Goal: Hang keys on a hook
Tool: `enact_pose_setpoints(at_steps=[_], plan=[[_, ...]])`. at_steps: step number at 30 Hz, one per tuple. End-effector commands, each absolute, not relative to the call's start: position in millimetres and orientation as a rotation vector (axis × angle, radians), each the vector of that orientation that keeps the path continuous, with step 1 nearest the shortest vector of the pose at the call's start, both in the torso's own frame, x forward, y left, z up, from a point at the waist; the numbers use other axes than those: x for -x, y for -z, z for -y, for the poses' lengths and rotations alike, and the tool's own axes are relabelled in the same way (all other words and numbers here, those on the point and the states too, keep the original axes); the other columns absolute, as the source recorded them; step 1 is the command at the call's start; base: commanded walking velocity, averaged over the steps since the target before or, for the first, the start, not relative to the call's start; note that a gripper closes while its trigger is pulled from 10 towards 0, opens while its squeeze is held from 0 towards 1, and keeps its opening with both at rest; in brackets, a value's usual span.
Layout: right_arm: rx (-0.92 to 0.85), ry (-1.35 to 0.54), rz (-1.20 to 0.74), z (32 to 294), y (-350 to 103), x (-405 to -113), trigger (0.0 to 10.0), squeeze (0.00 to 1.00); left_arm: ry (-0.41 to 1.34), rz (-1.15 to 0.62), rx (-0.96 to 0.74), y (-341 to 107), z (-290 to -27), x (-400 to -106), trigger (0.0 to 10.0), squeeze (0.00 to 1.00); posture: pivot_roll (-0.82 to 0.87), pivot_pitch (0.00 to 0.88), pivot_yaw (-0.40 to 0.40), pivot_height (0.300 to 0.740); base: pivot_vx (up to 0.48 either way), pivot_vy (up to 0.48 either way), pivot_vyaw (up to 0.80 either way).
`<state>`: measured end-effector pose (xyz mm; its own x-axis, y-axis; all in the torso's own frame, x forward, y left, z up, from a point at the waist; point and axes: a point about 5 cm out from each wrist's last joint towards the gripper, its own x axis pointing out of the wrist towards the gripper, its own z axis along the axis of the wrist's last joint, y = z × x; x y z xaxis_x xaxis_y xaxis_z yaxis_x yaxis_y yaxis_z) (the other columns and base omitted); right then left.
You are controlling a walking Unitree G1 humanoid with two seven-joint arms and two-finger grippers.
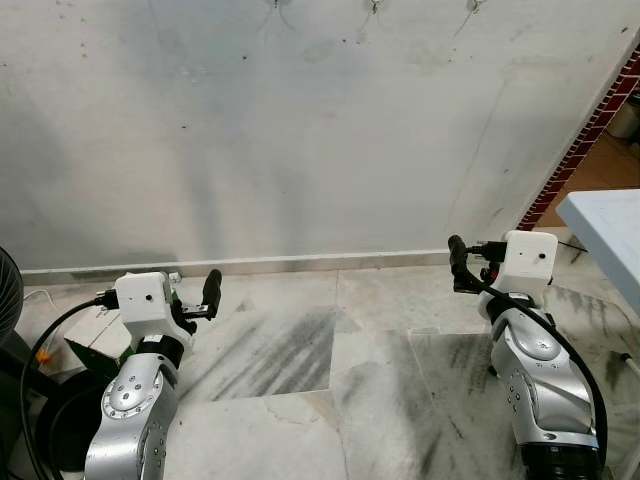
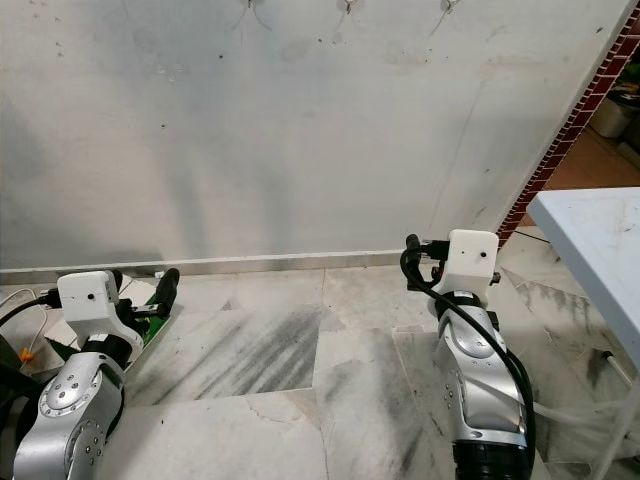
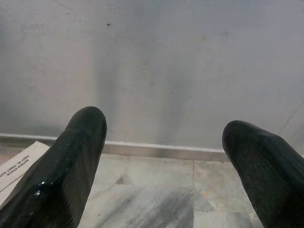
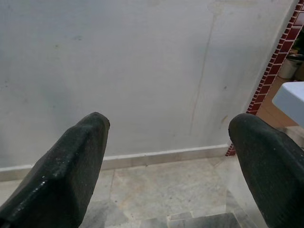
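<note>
Both silver arms sit low in the head views, forearms raised toward a pale wall (image 1: 300, 130). Left gripper (image 3: 164, 137): wrist view shows its two black fingers (image 3: 71, 161) spread wide, nothing between them, tips touching nothing; only wall, skirting, marble floor (image 1: 290, 370) and a box corner lie beyond. Right gripper (image 4: 168, 133): fingers (image 4: 71, 166) likewise wide apart, empty, aimed at the same wall near its corner with a red brick edge (image 1: 585, 130).

Hooks (image 1: 375, 6): small metal hooks are just visible along the top edge of the head views, high on the wall, well above both grippers. Keys cannot be made out in any view; neither gripper carries them.

Other items: white table corner (image 1: 605, 235) at the robot's right, green-and-white box (image 1: 95, 340) on the floor just beside the left arm, black fan edge (image 1: 8, 295) at far left.
</note>
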<state>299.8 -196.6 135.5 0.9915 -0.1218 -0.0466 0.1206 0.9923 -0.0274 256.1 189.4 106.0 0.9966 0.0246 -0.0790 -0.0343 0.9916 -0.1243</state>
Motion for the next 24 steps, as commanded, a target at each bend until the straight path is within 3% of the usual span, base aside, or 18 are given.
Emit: enact_pose_setpoints(at_steps=[1, 24], plan=[[-0.054, 0.035, -0.037, 181.9, -145.3, -309.2, 10.0, 0.00, -0.038, -0.085, -0.020, -133.6, -185.8, -280.2, 10.0, 0.00, 0.03, 0.000, 0.014, 0.740, 0.000, 0.000, 0.00], [-0.048, 0.033, -0.059, 182.3, -142.8, -308.0, 10.0, 0.00, -0.052, -0.085, -0.008, -133.9, -184.7, -281.3, 10.0, 0.00, 0.02, 0.000, 0.014, 0.740, 0.000, 0.000, 0.00]])
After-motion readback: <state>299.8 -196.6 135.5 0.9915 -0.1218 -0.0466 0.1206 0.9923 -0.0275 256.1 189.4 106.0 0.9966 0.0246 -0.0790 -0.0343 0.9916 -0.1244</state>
